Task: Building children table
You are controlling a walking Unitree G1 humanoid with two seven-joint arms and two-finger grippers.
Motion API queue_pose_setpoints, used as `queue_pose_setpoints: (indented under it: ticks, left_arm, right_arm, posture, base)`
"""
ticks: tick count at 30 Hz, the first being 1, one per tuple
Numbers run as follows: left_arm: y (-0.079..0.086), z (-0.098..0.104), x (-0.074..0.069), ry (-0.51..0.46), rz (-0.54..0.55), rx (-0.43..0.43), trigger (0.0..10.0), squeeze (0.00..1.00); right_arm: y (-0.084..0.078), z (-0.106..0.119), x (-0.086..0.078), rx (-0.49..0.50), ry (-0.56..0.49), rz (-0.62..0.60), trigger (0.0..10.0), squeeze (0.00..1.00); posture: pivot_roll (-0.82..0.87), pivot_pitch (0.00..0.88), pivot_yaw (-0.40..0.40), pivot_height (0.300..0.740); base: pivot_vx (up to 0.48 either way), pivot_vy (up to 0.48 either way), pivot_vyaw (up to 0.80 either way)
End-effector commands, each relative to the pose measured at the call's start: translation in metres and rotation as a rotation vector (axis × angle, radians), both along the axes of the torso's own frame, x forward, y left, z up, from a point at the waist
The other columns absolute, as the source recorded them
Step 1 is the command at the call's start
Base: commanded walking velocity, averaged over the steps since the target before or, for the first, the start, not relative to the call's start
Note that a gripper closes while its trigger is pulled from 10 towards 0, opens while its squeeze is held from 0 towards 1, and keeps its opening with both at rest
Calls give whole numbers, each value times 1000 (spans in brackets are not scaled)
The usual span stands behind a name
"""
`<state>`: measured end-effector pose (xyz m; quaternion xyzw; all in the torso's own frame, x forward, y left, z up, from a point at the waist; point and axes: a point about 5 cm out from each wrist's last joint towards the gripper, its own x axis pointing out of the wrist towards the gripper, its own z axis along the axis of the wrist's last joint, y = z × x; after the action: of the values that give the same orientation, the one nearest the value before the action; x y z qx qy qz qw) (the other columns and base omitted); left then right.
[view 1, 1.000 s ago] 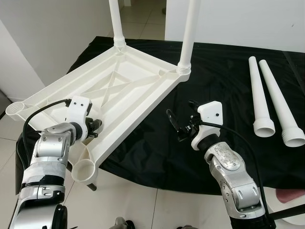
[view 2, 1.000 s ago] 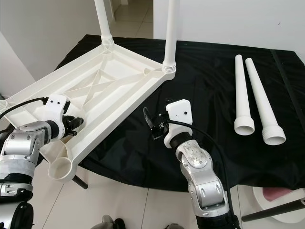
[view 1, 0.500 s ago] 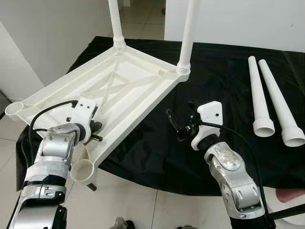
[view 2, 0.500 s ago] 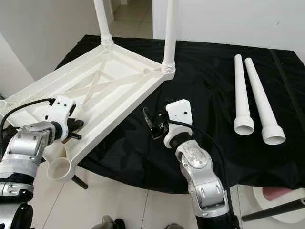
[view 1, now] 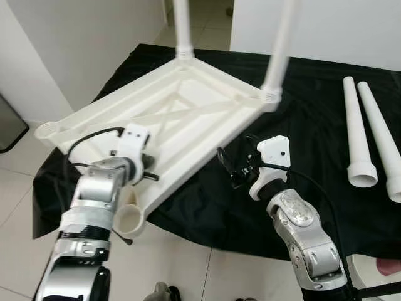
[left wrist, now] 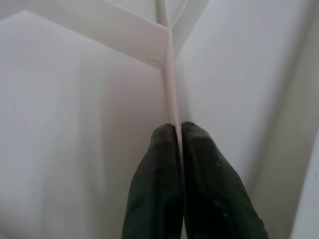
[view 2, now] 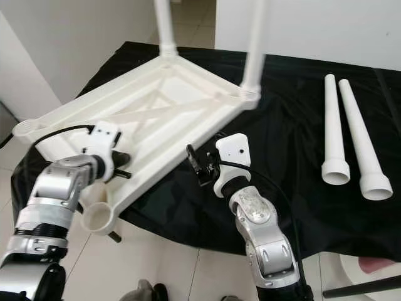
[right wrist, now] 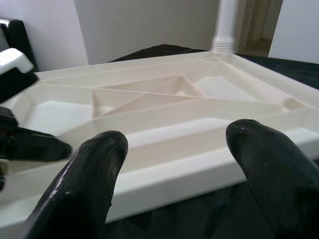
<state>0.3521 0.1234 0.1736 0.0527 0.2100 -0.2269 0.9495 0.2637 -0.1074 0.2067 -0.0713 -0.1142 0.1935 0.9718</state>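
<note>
Left gripper (left wrist: 174, 130) pinches a thin rib of the upturned white tabletop (view 1: 188, 110); right gripper (view 2: 202, 168) hovers spread beside its edge.

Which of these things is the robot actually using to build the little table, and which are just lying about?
In use: upturned white tabletop with two fitted legs; left gripper pinching a rib; right gripper open.

Lying about: two loose legs; black cloth.

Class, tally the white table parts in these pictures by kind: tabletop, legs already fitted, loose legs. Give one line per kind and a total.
Upturned tabletop: 1
Fitted legs: 2
Loose legs on the black cloth: 2
Total: 5
</note>
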Motion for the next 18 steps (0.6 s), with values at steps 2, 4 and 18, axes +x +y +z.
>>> queue_pose_setpoints:
  ticks: [2, 4, 18]
  left_arm:
    - [-22, 17, 6, -34, -61, -90, 0, 0]
    - [-30, 21, 12, -23, -25, -138, 0, 0]
    - [-42, 40, 41, -40, 252, -258, 0, 0]
  right_arm:
    - [0, -3, 0, -1, 7, -5, 10000, 0]
    - [0, -2, 0, -1, 7, -5, 10000, 0]
    - [2, -2, 1, 0, 6, 4, 10000, 0]
  posture:
    - [-131, 129, 103, 740]
    - [-129, 129, 102, 740]
    - [-132, 137, 102, 740]
  base:
    - [0, 0, 0]
    - [0, 0, 0]
    - [0, 0, 0]
